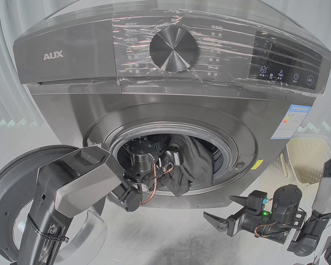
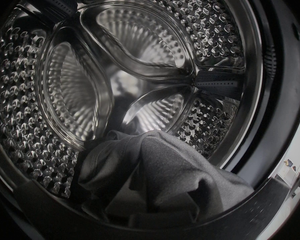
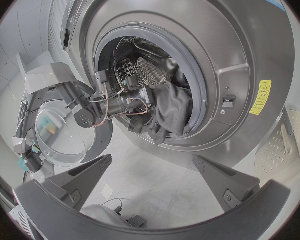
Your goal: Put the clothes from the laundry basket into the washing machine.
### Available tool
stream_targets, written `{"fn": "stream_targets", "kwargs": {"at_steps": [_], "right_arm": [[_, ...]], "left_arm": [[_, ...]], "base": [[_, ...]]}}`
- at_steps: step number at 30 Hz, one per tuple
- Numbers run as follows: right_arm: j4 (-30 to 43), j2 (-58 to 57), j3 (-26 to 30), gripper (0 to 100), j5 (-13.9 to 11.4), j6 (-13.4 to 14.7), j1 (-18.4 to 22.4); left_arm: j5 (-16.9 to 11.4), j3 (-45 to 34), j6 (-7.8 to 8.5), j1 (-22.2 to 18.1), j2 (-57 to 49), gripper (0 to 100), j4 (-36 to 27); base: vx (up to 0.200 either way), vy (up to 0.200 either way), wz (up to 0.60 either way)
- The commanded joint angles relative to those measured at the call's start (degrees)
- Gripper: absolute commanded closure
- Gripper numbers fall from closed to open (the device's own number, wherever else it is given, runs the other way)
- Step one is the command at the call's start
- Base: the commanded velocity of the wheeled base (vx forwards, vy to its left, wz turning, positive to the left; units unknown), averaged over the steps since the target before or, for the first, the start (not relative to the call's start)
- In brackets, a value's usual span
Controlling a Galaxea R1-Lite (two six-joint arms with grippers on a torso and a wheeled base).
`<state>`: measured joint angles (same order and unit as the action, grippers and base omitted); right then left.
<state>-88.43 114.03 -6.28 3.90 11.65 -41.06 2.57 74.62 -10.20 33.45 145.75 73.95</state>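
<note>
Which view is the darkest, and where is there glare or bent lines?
Left wrist view: darkest, dim drum with bright glints on the metal. Head view: glare on the plastic film; the washing machine bulges outward. Right wrist view: evenly lit, black corners, curved edges.

**Pale drapes over a glossy grey floor**

In the head view a pale grey curtain [image 1: 2, 56] hangs in soft vertical folds at nine o'clock and shows again at two o'clock. A band of small zigzag marks [image 1: 11, 122] crosses it low down, at about nine and three o'clock. The floor [image 1: 165, 232] at six o'clock is light grey and smooth, with faint cloudy veining and a dull sheen. The right wrist view shows a ceiling [image 3: 10, 54] of large pale panels with thin seams, above the curtain. A small pale square mark [image 3: 107, 191] lies on the floor just beside a thin cable [image 3: 112, 201]. The light is soft and even.
</note>
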Motion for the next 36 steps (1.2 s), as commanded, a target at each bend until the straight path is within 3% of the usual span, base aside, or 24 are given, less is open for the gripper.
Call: {"fn": "stream_targets", "kwargs": {"at_steps": [1, 6, 10, 18, 19, 22, 33, 34, 36], "right_arm": [[0.0, 0.3, 0.0, 0, 0.1, -0.1, -0.6], [0.0, 0.4, 0.1, 0, 0.1, -0.1, -0.6], [0.0, 0.4, 0.0, 0, 0.1, -0.1, -0.6], [-0.1, 1.0, 0.0, 0, 0.1, 0.0, -0.6], [-0.1, 1.0, 0.0, 0, 0.1, 0.0, -0.6], [-0.1, 1.0, -0.1, 0, 0.1, 0.0, -0.4], [-0.1, 1.6, -0.3, 0, 0.1, 0.0, -0.4], [-0.1, 1.6, -0.2, 0, 0.1, 0.0, -0.4], [-0.1, 1.6, -0.2, 0, 0.1, 0.0, -0.4]], "left_arm": [[0.1, 7.6, 0.36, -0.6, 2.2, 100, -4.2], [0.6, 14.4, 1.50, -2.4, 3.8, 100, -9.8], [2.7, 20.1, 1.50, -2.6, 6.8, 100, -12.6], [3.0, 27.9, 0.71, -2.4, 10.0, 100, -15.8], [4.8, 33.8, 0.45, -2.7, 11.9, 100, -18.1], [7.8, 40.0, 0.45, -3.7, 14.2, 100, -21.2], [8.5, 40.0, 0.36, -5.0, 14.0, 100, -22.8], [8.5, 40.0, 0.36, -5.0, 14.0, 0, -22.8], [8.6, 40.0, 0.36, -4.9, 14.0, 0, -22.8]], "base": [[0.000, 0.000, 0.00], [0.000, 0.000, 0.00], [0.000, 0.000, 0.00], [0.000, 0.000, 0.00], [0.000, 0.000, 0.00], [0.000, 0.000, 0.00], [0.000, 0.000, 0.00], [0.000, 0.000, 0.00], [0.000, 0.000, 0.00]]}}
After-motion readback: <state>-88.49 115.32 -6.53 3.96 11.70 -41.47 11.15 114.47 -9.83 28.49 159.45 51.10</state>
